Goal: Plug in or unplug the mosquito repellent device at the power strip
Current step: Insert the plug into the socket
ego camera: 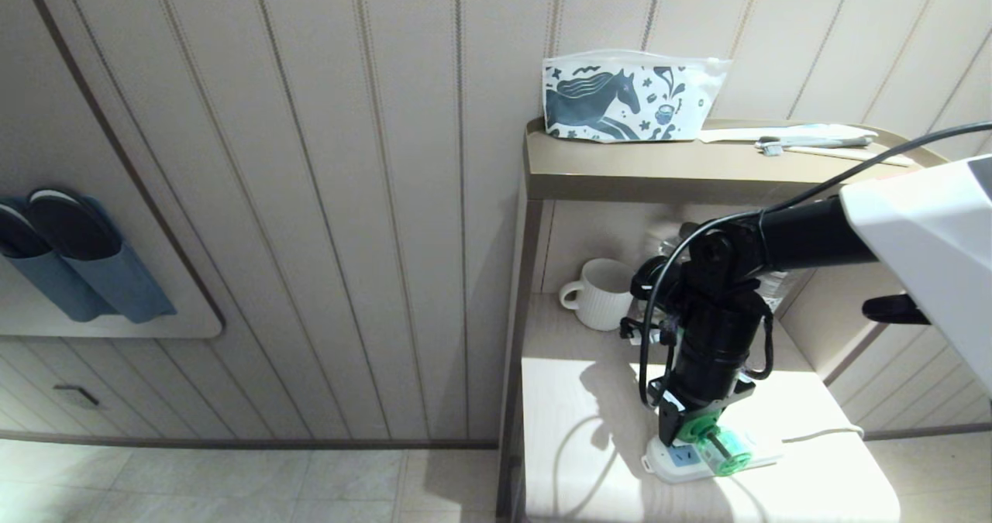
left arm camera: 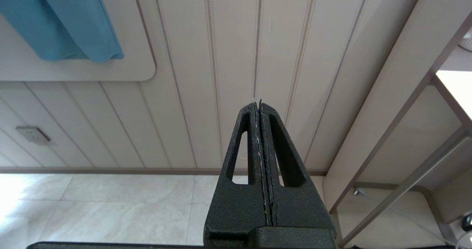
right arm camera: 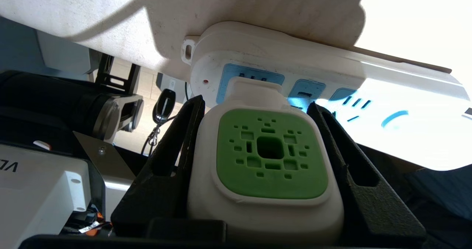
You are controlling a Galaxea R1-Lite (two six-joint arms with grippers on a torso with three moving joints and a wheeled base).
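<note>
Progress is partial: right gripper fingers clamp the mosquito repellent device, seated at the end socket of the power strip on the desk; release or extraction remains.

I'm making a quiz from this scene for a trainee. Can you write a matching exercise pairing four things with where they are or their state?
Things:
1. mosquito repellent device
2. left gripper
3. mug
4. horse-print pouch

Places or states:
A. on the top shelf against the wall
B. shut, holding nothing, facing the wall
C. clamped in the right gripper at the power strip
D. at the back of the lower shelf

Pairs: 1-C, 2-B, 3-D, 4-A
</note>
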